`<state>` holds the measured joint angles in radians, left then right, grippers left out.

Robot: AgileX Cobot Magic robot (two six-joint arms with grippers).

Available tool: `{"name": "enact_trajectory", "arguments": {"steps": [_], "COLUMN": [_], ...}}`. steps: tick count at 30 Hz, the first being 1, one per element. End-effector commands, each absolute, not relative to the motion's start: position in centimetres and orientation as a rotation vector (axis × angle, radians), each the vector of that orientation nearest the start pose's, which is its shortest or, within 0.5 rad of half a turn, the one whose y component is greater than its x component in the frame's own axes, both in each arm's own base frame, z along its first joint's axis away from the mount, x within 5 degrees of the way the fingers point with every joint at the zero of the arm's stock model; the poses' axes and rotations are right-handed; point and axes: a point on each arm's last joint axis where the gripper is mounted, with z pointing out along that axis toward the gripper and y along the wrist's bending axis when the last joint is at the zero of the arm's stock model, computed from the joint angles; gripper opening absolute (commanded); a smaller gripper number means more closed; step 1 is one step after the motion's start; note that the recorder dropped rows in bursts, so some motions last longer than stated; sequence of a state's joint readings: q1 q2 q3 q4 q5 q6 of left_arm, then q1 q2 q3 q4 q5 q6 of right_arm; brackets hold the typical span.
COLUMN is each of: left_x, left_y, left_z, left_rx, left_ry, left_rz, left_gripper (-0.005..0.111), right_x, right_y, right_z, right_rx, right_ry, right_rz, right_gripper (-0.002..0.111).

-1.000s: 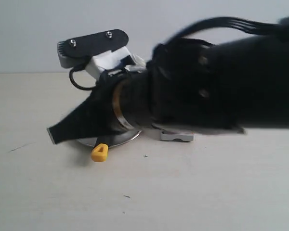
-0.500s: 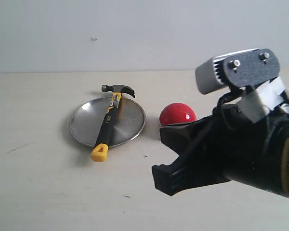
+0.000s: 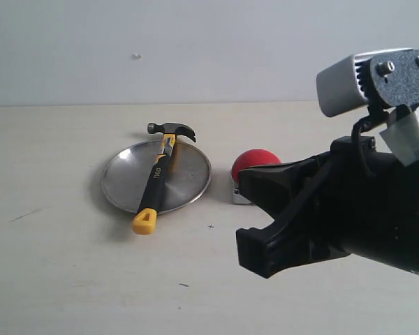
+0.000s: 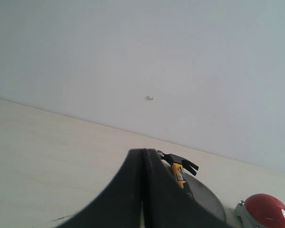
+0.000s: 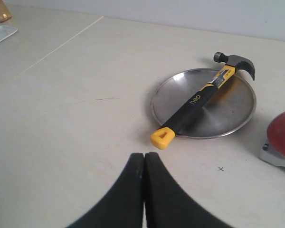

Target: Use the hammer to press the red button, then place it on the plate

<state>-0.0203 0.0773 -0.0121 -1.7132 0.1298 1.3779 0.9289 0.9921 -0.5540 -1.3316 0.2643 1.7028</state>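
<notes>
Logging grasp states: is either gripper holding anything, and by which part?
Nothing held: left gripper and right gripper are shut empty; the hammer lies across the plate.

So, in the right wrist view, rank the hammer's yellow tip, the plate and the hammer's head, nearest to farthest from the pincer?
1. Yellow tip, just ahead of the right pincer.
2. Plate, beyond, under the handle.
3. Hammer's head, at the far rim.
</notes>
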Motion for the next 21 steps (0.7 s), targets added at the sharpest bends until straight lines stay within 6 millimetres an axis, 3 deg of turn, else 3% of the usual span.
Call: {"name": "enact_trajectory", "arguments": {"steps": [1, 8, 12, 17, 21], "left_x": [6.1, 6.1, 6.1, 6.1, 6.1], "left_y": [-1.3, -1.3, -1.3, -1.3, -1.3], "left_z": [21.4, 21.4, 21.4, 21.4, 21.4], "left_rx": [-0.144, -0.144, -0.144, -0.144, -0.144], "left_ry": [1.533, 1.533, 1.533, 1.533, 1.533], "left_rz": [-0.382, -0.382, -0.382, -0.382, -0.382], "left_gripper": [0.000, 0.000, 0.000, 0.000, 0.000], "right_x": [13.8, 14.2, 14.0, 11.7, 8.8], "right_y": [14.8, 14.2, 12.3, 6.2, 2.0], "right_z": [28.1, 27.8, 26.5, 24.1, 23.3], "right_rx": [-0.397, -0.442, -0.401, -0.205, 0.001], "right_ry": [1.973, 1.953, 1.977, 1.935, 1.756], "right_rz": [0.593, 0.477, 0.444, 0.371, 0.325], "right_gripper": [0.000, 0.000, 0.000, 0.000, 0.000]}}
